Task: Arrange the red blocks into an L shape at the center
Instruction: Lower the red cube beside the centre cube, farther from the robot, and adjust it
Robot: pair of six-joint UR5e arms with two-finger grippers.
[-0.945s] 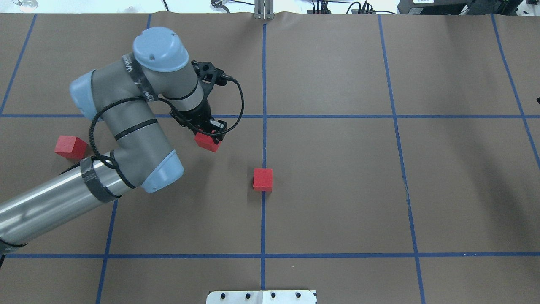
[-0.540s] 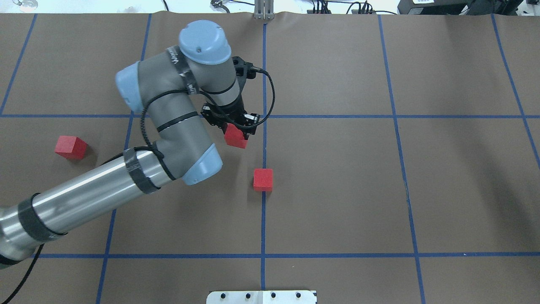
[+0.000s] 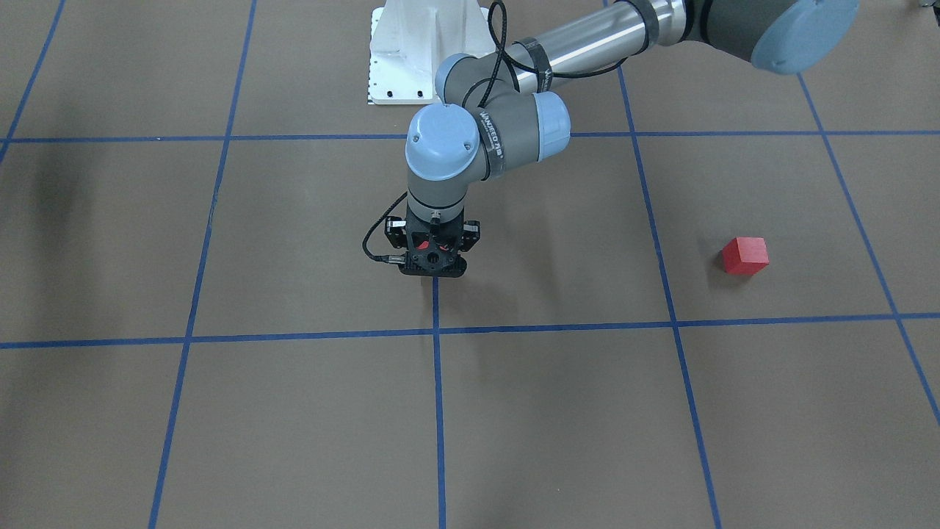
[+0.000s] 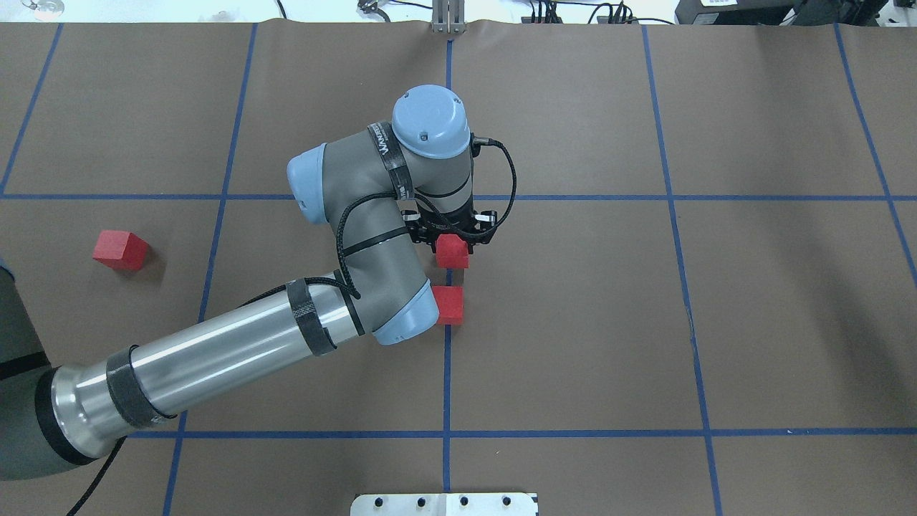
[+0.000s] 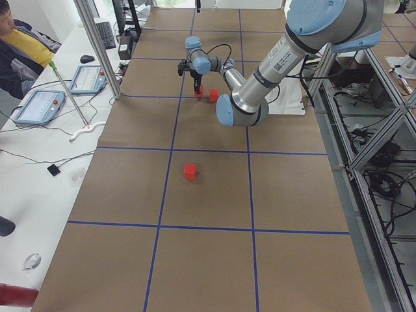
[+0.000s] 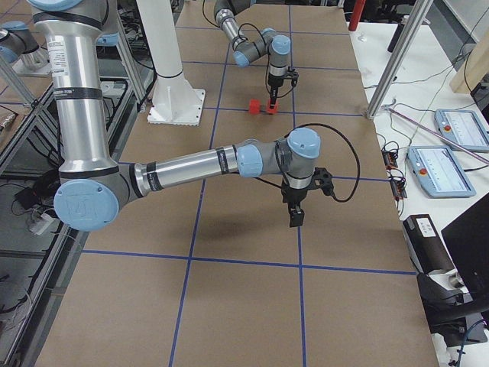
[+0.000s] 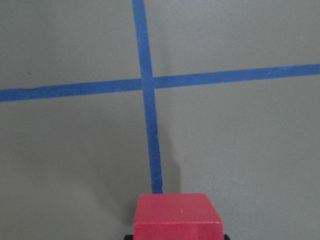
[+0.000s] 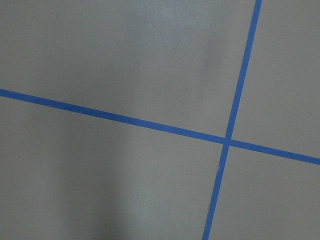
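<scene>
Red blocks are what this is about, and two of the three are at the centre. A resting block sits on the middle tape line. The held block is clamped between the jaws of the left gripper, just beyond its neighbour on the same line, with a thin gap between them. It hangs low, though whether it touches the paper I cannot tell. The third block lies well apart, out on the robot's left side. The right gripper hovers over the paper far from all this, and whether its jaws are open or closed I cannot tell.

To my eye the step in hand is setting down the second piece of the L. The next move calls for a straight descent with faces kept square to the resting block, then a clean release that nudges neither. After that the third block must come in beside one end to turn the corner.

The brown paper is matte and gridded in blue tape, with a white base plate at the robot's edge. A person sits at a white bench with tablets on it
</scene>
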